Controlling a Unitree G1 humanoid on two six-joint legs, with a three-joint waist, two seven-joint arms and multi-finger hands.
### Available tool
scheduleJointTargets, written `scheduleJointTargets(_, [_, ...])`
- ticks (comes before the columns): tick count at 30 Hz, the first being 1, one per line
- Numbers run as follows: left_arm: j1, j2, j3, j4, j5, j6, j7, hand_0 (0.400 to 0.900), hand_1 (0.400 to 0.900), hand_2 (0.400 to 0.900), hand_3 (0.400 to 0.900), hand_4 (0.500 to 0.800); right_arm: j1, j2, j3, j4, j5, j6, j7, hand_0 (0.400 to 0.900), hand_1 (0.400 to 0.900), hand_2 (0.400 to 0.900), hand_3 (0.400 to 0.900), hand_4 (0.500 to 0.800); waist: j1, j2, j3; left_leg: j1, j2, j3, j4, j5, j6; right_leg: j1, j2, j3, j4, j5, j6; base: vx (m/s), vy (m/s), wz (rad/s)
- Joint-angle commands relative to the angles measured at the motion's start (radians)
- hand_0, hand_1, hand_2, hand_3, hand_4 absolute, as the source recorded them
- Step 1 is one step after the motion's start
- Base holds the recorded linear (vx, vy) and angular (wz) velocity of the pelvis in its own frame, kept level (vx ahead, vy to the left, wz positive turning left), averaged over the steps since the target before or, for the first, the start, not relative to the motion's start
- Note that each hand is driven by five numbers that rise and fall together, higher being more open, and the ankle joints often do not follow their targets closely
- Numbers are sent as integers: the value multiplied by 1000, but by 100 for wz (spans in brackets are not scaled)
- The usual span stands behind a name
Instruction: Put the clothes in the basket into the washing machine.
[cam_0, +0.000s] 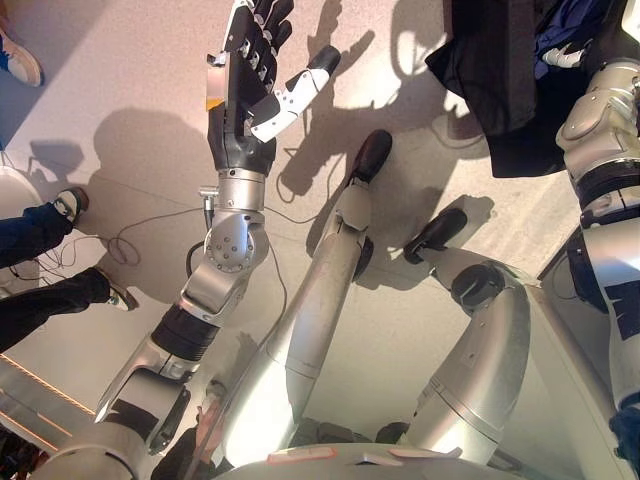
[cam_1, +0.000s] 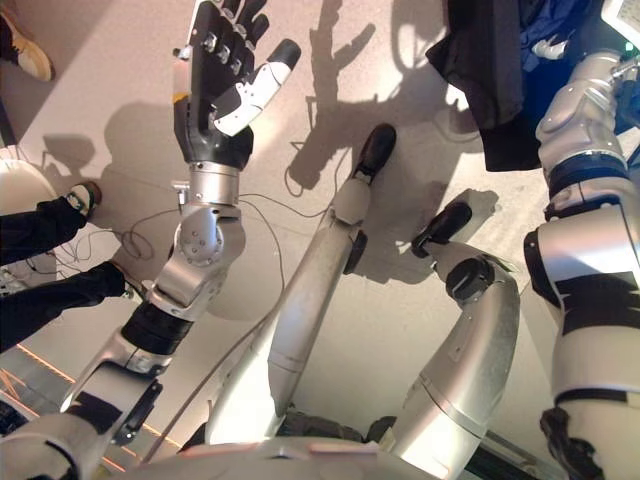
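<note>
My left hand (cam_0: 250, 90) is raised in the upper middle of the view, palm showing, fingers straight and spread, holding nothing. My right arm comes up the right edge. My right hand (cam_0: 566, 55) is at the top right, with white fingertips spread beside a bundle of clothes. A black garment (cam_0: 490, 70) lies by that hand above the floor, and a blue piece of cloth (cam_0: 570, 25) lies bunched on top of it. The same garment shows in the right eye view (cam_1: 490, 70). No basket or washing machine shows clearly in either view.
A person's legs in dark trousers (cam_0: 40, 260) and shoes (cam_0: 68, 204) stand at the left edge. Another shoe (cam_0: 20, 60) is at the top left. A white rounded object (cam_1: 20, 190) sits at the left edge. The floor (cam_0: 120, 60) is pale.
</note>
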Motion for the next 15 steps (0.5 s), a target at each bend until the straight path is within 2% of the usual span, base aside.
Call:
scheduleJointTargets(1, [100,-40,67,-97,6,-99,-12,900,900,900,900,800,70,-40,67,36,18,24,20,400,400,400,400,500,-35,96,-106,16,-15,-21,167,-224,67,-39,8,128,-27,85,130,2,-4,-6])
scheduleJointTargets(7, [118,-36,82,-106,2,-99,-12,900,900,900,900,800,75,-35,65,29,37,15,26,400,400,400,400,500,-36,101,-102,4,-10,-22,195,-231,68,-39,6,121,-8,79,123,-2,-5,-2])
scheduleJointTargets(15, [121,-38,90,-78,7,-98,-7,900,900,900,900,800,92,15,52,20,50,4,20,400,400,400,400,500,-44,86,-122,9,-6,-17,183,-221,68,-39,13,116,-17,89,123,-3,-3,-1])
